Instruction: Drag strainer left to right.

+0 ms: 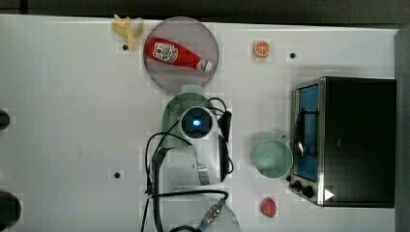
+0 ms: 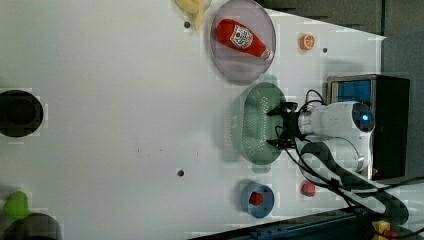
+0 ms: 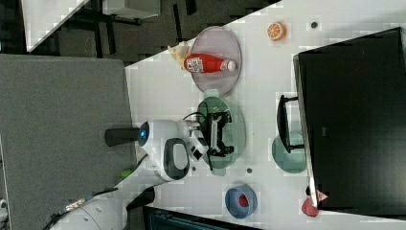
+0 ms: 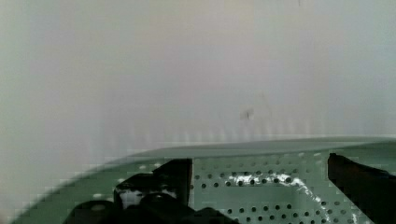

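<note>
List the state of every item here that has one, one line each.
gripper: open, over the strainer bowl.
strainer: upright on the table, nothing inside.
ketchup bottle: lying on its side on the plate.
toaster oven: door shut.
cup: upright, beside the oven.
blue bowl: holds a red piece.

In the top view the arm (image 1: 196, 145) hides most of the strainer (image 1: 180, 104); at nine o'clock, the frame edge cuts a round container (image 1: 227, 223).
</note>
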Controlling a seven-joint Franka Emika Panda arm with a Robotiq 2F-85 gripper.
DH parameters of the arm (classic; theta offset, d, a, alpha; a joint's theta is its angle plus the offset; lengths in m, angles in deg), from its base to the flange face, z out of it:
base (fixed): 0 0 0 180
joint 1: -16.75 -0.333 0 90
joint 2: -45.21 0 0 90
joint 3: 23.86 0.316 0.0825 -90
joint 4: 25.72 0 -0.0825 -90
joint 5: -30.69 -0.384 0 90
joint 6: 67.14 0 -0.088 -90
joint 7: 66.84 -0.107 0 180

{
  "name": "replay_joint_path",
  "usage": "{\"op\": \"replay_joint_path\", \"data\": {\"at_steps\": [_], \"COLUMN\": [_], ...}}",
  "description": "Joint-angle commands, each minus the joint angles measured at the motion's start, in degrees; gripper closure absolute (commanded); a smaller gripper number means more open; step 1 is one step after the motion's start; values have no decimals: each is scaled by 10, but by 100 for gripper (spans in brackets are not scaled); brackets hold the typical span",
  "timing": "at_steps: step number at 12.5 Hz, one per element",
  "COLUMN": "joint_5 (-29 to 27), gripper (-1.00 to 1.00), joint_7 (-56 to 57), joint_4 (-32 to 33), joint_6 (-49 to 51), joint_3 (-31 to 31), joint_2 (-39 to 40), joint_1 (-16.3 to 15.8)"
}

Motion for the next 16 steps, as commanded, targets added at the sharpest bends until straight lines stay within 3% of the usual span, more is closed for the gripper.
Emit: {"op": "replay_joint_path", "data": {"at_steps": [1,9,13,16], "joint_5": [3,3,3,2], "gripper": [-100,-100,-100,-100], "joint_7": [88,151,270,374], "joint_4": [2,2,-1,-13], "joint_6": [-11,-15,-7,88], "joint_3": [-27,-104,-77,-59], "joint_2": [-7,-7,-46,-126], "joint_1": [0,1,0,0]}}
